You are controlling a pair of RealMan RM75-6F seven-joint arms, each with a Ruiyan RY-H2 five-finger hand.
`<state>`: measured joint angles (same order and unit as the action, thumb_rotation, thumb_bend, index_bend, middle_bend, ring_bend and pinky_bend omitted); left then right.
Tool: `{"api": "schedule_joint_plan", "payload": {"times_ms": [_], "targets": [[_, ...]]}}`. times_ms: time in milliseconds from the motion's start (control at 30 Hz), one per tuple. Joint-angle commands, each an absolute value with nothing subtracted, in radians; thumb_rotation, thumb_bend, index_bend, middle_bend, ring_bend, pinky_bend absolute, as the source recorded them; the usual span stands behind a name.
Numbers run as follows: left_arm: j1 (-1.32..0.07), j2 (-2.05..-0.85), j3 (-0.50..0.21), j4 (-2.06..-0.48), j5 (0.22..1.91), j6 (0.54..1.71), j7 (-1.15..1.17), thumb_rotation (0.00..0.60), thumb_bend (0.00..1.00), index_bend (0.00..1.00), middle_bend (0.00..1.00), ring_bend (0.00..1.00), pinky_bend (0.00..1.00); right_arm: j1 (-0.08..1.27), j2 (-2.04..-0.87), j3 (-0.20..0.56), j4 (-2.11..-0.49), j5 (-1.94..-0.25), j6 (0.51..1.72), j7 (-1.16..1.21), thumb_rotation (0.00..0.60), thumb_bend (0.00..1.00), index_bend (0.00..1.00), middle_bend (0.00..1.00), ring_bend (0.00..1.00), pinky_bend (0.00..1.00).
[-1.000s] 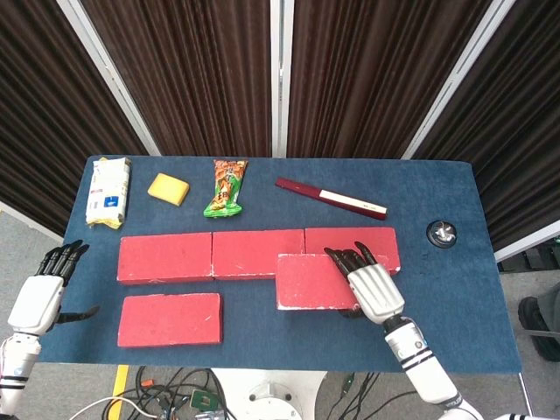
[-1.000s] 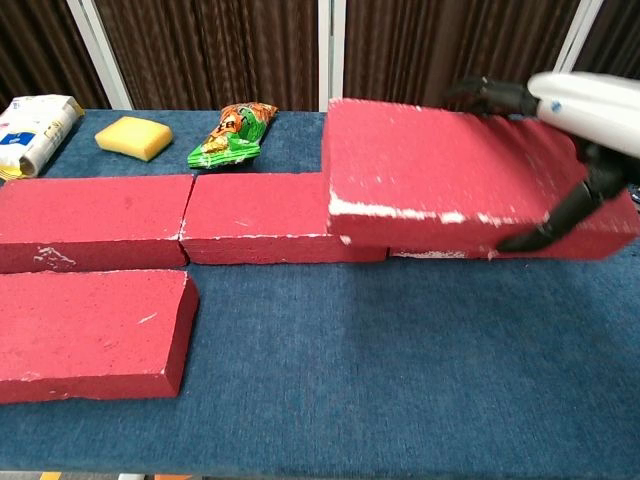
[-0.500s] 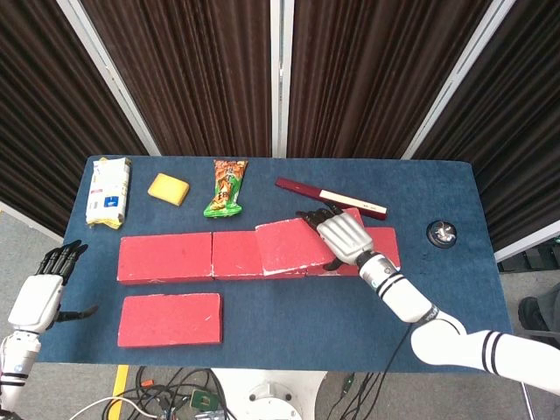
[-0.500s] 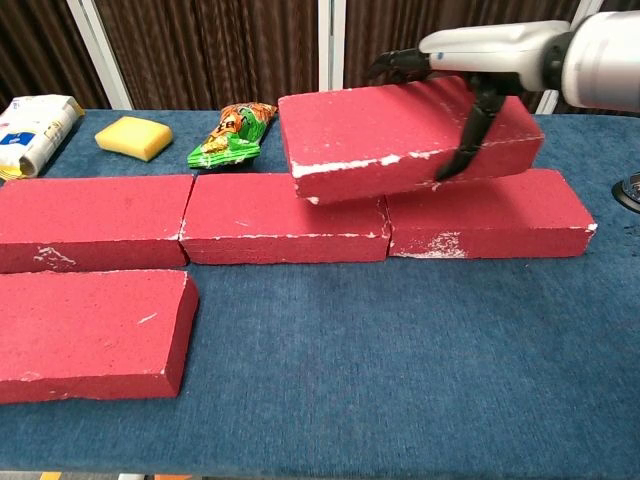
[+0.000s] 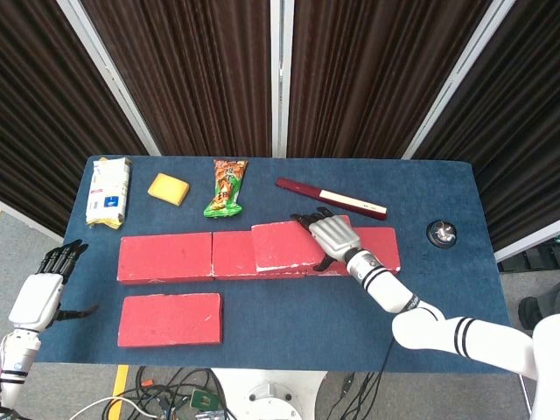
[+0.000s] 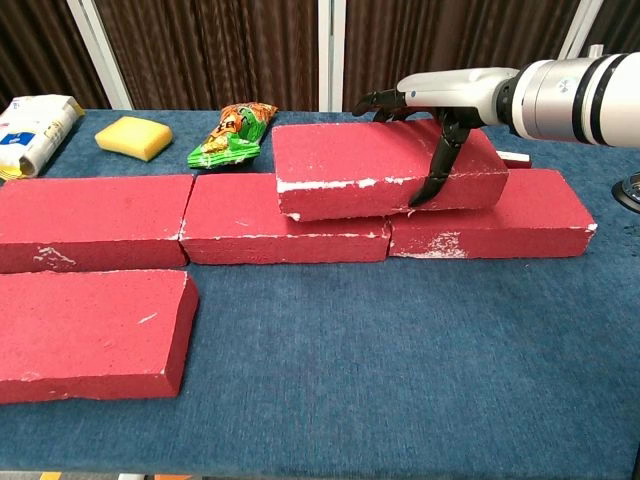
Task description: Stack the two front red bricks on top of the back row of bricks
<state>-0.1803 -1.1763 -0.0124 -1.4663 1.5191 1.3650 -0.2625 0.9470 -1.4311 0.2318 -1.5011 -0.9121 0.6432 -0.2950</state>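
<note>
Three red bricks form the back row: left (image 5: 164, 256), middle (image 6: 250, 225) and right (image 6: 500, 222). A fourth red brick (image 5: 282, 246) lies on top of them, straddling the seam between the middle and right ones. My right hand (image 5: 331, 234) grips this brick at its right end, fingers over the far edge and thumb (image 6: 436, 165) down the front face. Another red brick (image 5: 170, 318) lies alone at the front left. My left hand (image 5: 38, 296) hangs off the table's left edge, fingers extended, holding nothing.
Along the back of the blue table (image 5: 289, 341) lie a white packet (image 5: 108, 191), a yellow sponge (image 5: 168, 188), a green snack bag (image 5: 227, 188) and a dark red stick (image 5: 331, 198). A small round metal object (image 5: 441, 233) sits at the right.
My right hand carried the brick from the front right up and leftward, then lowered it level onto the back row. The left hand stayed put.
</note>
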Motion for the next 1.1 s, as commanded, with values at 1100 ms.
{"api": "schedule_joint_plan", "payload": {"times_ms": [1100], "targets": [[-0.179,-1.184,-0.004,-1.430,1.523,1.364,-0.303,0.600,0.00,0.00,0.00,0.00,0.00,1.035,-1.503,0.158,-1.518,-0.700,0.768,-0.394,0.600,0.05,0.00,0.22,0.15,0.00]]}}
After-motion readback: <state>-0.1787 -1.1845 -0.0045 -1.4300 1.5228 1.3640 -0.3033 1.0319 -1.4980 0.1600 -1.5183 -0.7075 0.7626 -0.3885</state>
